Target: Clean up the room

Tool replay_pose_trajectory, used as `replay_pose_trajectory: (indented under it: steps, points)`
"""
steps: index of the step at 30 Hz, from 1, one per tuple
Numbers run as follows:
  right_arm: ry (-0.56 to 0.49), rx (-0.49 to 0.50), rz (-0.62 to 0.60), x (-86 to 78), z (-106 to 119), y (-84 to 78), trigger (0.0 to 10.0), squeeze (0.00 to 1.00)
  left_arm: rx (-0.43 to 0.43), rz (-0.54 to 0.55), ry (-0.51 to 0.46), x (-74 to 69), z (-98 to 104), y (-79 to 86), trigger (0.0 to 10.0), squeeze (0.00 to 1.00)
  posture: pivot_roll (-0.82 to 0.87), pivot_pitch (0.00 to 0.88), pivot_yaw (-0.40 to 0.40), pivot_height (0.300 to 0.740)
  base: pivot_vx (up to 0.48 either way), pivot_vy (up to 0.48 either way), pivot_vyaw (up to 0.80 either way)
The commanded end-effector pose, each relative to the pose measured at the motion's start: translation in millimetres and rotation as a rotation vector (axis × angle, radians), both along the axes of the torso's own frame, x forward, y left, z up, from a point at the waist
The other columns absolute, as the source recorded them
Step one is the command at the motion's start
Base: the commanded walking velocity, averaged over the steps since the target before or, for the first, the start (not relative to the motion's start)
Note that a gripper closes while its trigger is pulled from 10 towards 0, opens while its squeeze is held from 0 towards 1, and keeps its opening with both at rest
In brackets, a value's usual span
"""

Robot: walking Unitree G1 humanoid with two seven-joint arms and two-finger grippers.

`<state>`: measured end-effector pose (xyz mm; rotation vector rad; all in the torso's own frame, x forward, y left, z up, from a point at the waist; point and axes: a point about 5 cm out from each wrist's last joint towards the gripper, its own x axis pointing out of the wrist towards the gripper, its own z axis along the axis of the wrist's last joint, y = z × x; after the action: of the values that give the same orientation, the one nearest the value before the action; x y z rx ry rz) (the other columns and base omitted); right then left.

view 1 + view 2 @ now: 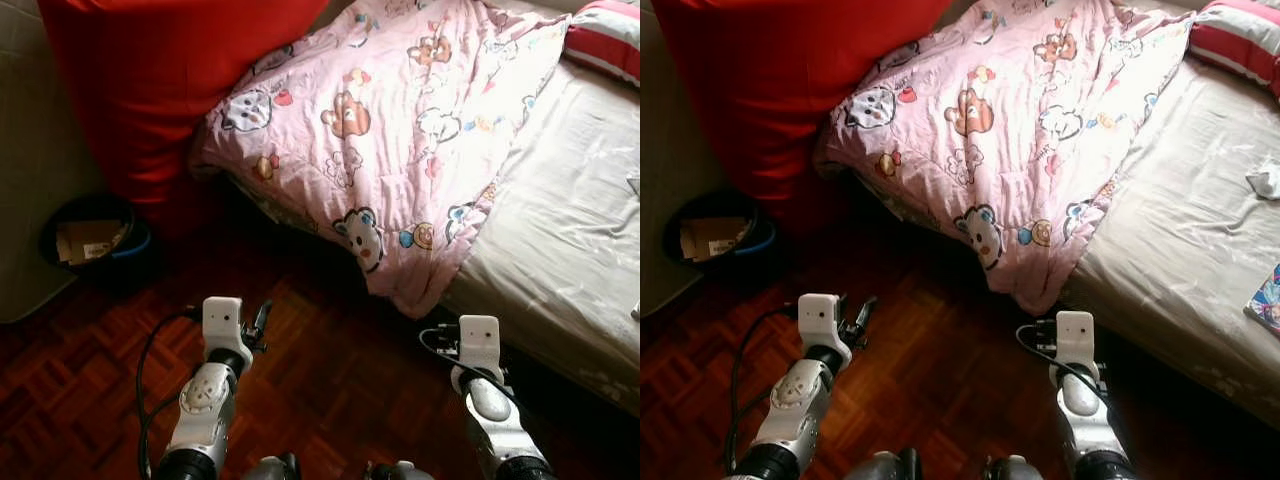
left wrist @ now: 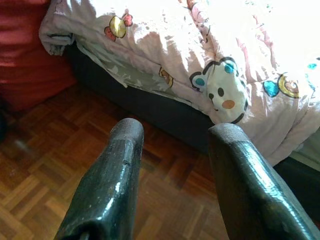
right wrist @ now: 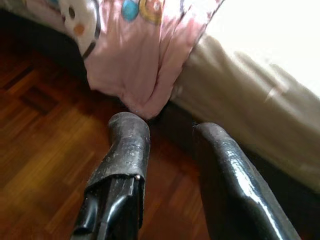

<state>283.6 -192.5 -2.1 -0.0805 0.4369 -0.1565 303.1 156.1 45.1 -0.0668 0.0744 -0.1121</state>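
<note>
Both grippers, left and right, hang released over the floor, blanket corner drooping just ahead.

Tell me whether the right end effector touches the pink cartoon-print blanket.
Apart. The right wrist view shows wooden floor between the open right end effector and the pink cartoon-print blanket.

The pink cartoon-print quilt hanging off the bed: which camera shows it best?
The left eye view: the pink cartoon-print quilt lies there nearly whole, from the bed down to its hanging corner. The right eye view matches. The left wrist view catches its printed edge, the right wrist view its drooping corner above the floor.
</note>
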Motion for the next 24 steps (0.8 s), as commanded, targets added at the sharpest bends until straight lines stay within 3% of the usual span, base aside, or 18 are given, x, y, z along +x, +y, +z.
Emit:
replay_pose_trajectory:
  steps: [1, 3, 4, 5, 8, 11, 12, 13, 17, 24]
  points:
    - [0.079, 0.043, 0.001, -14.2, -16.1, 0.7, 10.0, 0.00, 0.007, -0.005, 0.088, -7.8, -16.4, 1.5, 10.0, 0.00, -0.03, 0.217, 0.035, 0.740, 0.000, 0.000, 0.00]
    - [0.108, 0.052, 0.012, -18.9, -21.4, 1.2, 10.0, 0.00, 0.015, -0.003, 0.115, -10.0, -21.5, 2.6, 10.0, 0.00, -0.03, 0.217, 0.035, 0.740, 0.000, 0.000, 0.00]
    - [0.171, 0.077, 0.024, -30.7, -32.9, 1.4, 10.0, 0.00, 0.015, 0.016, 0.192, -16.2, -34.5, 6.6, 10.0, 0.00, -0.03, 0.215, 0.035, 0.740, 0.000, 0.000, 0.00]
    - [0.171, 0.077, 0.024, -30.7, -32.9, 1.4, 10.0, 0.00, 0.015, 0.016, 0.192, -16.2, -34.5, 6.6, 10.0, 0.00, -0.03, 0.215, 0.035, 0.740, 0.000, 0.000, 0.00]
    - [0.262, 0.102, 0.031, -49.4, -48.4, 0.6, 10.0, 0.00, -0.011, 0.060, 0.354, -30.7, -58.4, 14.3, 10.0, 0.00, -0.03, 0.212, 0.034, 0.740, 0.000, 0.000, 0.00]
    - [0.359, 0.096, 0.042, -70.8, -63.3, 0.0, 10.0, 0.00, 0.005, 0.093, 0.525, -52.4, -82.2, 23.2, 10.0, 0.00, -0.03, 0.209, 0.033, 0.740, 0.000, 0.000, 0.00]
    - [0.359, 0.096, 0.042, -70.8, -63.3, 0.0, 10.0, 0.00, 0.005, 0.093, 0.525, -52.4, -82.2, 23.2, 10.0, 0.00, -0.03, 0.209, 0.033, 0.740, 0.000, 0.000, 0.00]
    - [0.416, 0.092, 0.038, -83.2, -70.9, -1.5, 10.0, 0.00, 0.037, 0.100, 0.625, -66.9, -94.9, 27.6, 10.0, 0.00, -0.02, 0.206, 0.031, 0.740, 0.000, 0.000, 0.00]
    - [0.461, 0.075, 0.039, -95.9, -77.6, -2.5, 10.0, 0.00, 0.062, 0.138, 0.735, -87.8, -109.3, 36.8, 10.0, 0.00, -0.03, 0.204, 0.026, 0.740, 0.000, 0.000, 0.00]
    - [0.501, 0.038, 0.010, -112.3, -83.5, -13.7, 10.0, 0.00, 0.075, 0.140, 0.791, -99.6, -116.7, 38.4, 10.0, 0.00, -0.03, 0.200, 0.023, 0.740, 0.000, 0.000, 0.00]
